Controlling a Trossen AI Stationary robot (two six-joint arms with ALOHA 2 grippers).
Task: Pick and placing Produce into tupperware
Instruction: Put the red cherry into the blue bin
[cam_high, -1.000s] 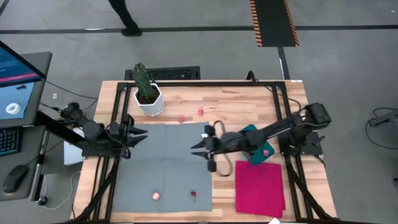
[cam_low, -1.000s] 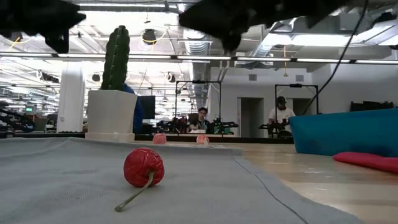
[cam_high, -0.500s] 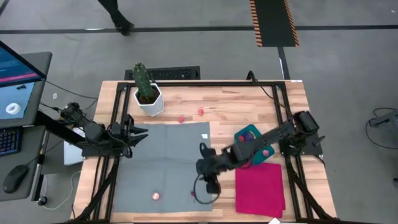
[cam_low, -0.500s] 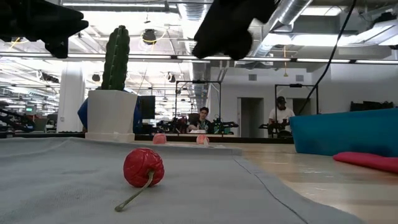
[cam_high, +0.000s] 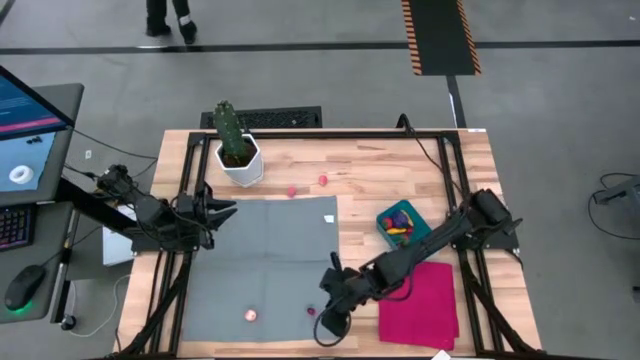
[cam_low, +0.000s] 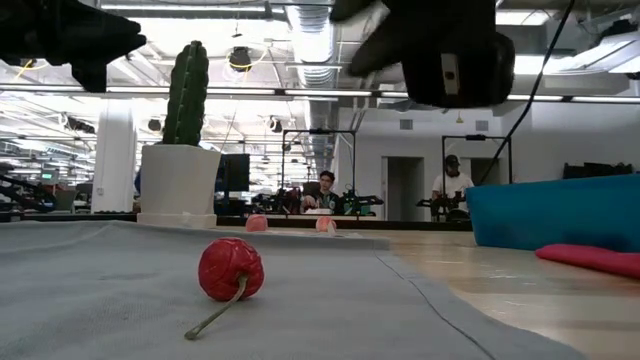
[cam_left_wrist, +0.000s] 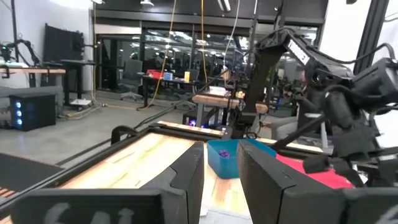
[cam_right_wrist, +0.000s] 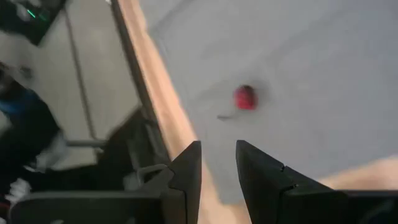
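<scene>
The right gripper (cam_high: 325, 322) hangs low over the near edge of the grey cloth (cam_high: 262, 262), its two fingers (cam_right_wrist: 186, 174) parted by a narrow gap with nothing between them. The red cherry (cam_right_wrist: 245, 97) lies on the cloth just ahead of those fingertips, clear of them and untouched, its thin stem trailing to one side. From above, the cherry (cam_high: 311, 311) sits just beside the gripper, on the side toward the left arm. In the low view the dark bulk of that gripper (cam_low: 440, 50) hovers above and behind the cherry (cam_low: 231, 269), which rests on the cloth with its stem pointing toward the camera.

A pale pink piece (cam_high: 250, 316) lies farther along the same near edge of the cloth, well apart from the fingers. Two more pink pieces (cam_high: 323, 180) sit on the bare wooden tabletop (cam_high: 380, 170) beyond the cloth's far edge, near the cactus (cam_high: 230, 130) in its white pot (cam_high: 240, 165).

The teal tub (cam_high: 402, 223) stands by the far corner of the magenta cloth (cam_high: 418, 300), with several coloured pieces already inside; the right arm stretches past it.

The left gripper (cam_high: 222, 212) waits above the cloth's left edge, its fingers (cam_left_wrist: 189, 171) also slightly apart and empty.
</scene>
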